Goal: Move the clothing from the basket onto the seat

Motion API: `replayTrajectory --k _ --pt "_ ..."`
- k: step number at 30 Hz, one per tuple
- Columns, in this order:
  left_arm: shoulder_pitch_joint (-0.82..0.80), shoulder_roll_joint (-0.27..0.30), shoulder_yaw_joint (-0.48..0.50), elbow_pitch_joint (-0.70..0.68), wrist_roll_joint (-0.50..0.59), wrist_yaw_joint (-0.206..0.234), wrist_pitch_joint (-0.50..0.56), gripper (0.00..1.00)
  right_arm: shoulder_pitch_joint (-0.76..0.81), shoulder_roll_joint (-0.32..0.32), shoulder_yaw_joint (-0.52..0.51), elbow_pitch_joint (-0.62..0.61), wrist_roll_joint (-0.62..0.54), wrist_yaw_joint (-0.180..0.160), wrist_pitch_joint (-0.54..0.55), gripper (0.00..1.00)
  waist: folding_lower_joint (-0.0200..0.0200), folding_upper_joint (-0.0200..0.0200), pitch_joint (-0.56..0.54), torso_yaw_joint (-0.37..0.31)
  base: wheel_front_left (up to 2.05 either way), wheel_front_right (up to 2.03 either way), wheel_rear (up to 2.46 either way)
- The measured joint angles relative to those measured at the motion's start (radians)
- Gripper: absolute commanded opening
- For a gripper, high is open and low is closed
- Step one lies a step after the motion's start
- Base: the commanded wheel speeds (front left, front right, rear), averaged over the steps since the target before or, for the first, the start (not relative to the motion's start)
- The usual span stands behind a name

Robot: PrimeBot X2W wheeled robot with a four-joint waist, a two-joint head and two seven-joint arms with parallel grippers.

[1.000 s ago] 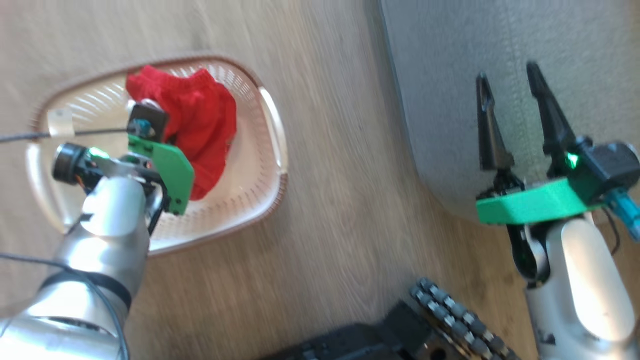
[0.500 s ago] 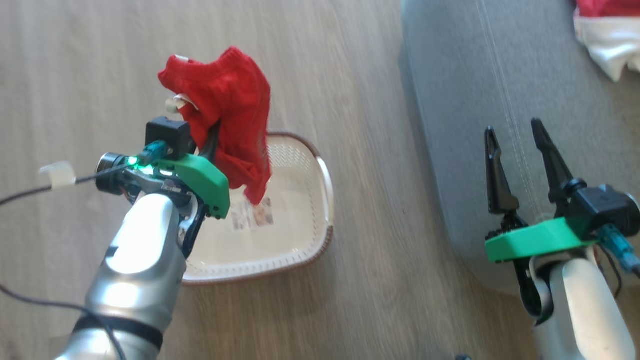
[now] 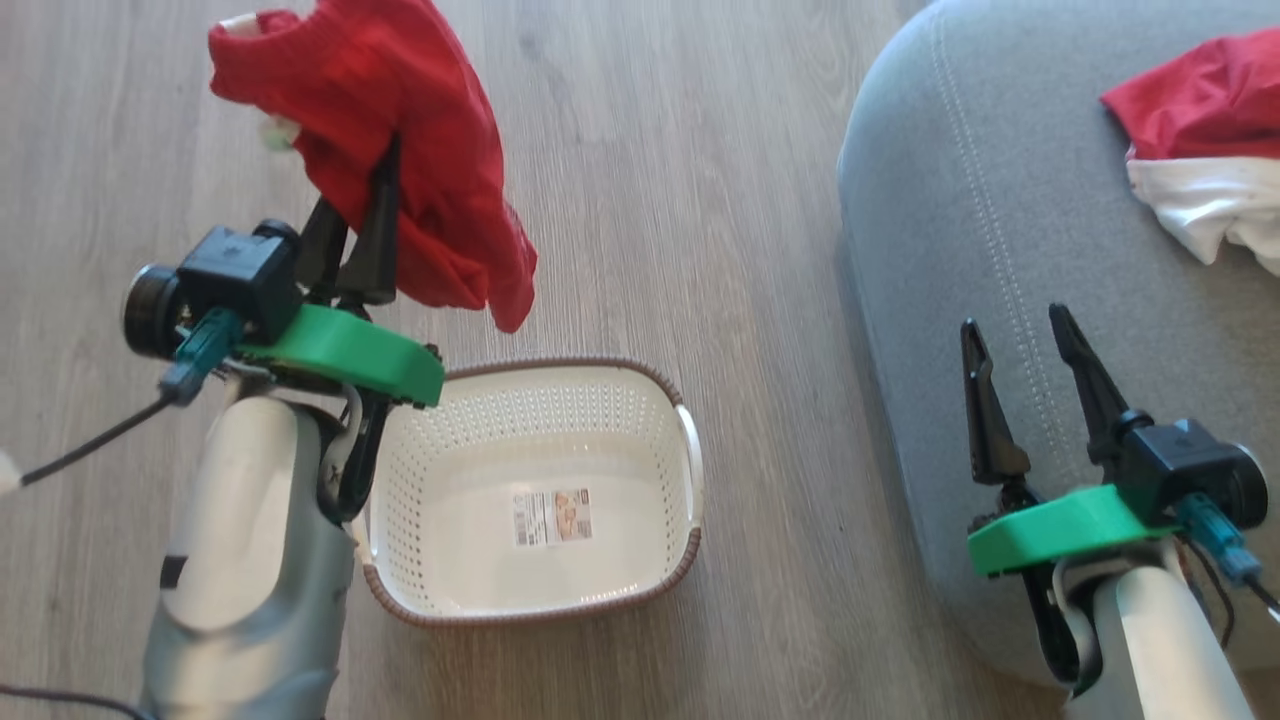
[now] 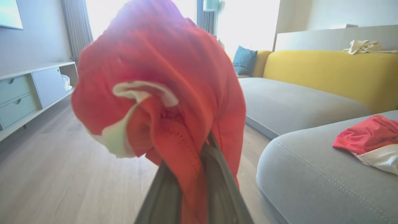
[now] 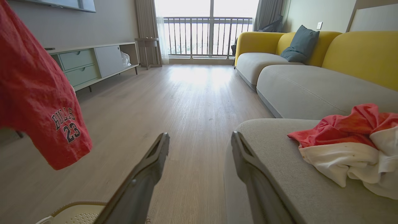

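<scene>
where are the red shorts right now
In the head view the red shorts hang at the upper left, pinched between the fingers of the left gripper above the wooden floor, up and left of the basket, well left of the seat.

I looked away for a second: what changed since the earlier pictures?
The left gripper, already shut on the shorts, lifted them up out of the basket, which is now empty. The right gripper stayed open at the seat's edge.
</scene>
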Motion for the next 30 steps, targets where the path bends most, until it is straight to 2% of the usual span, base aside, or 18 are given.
replayTrajectory --k 4,11,24,30 --pt "0.028 -0.011 0.009 -0.107 0.006 -0.017 0.0 0.0 0.019 0.0 0.0 0.005 0.003 0.0 0.0 1.0 0.0 0.0 -0.03 0.001 0.0 0.0 0.0" --pt "0.065 -0.011 -0.011 -0.24 0.005 -0.017 -0.007 0.0 0.043 0.0 -0.001 0.006 0.003 0.0 0.0 1.0 0.0 0.0 -0.068 0.004 0.0 0.0 0.0" --pt "0.16 -0.009 -0.224 -0.323 -0.011 -0.061 -0.007 0.0 0.054 0.0 -0.009 0.003 0.012 0.0 0.0 1.0 0.0 0.0 -0.07 0.008 0.0 0.0 0.0" --pt "0.211 -0.009 -0.269 -0.371 -0.036 -0.07 -0.007 0.0 0.055 0.0 -0.015 0.004 0.012 0.0 0.0 1.0 0.0001 0.0 -0.077 0.0 0.0 0.0 0.0"
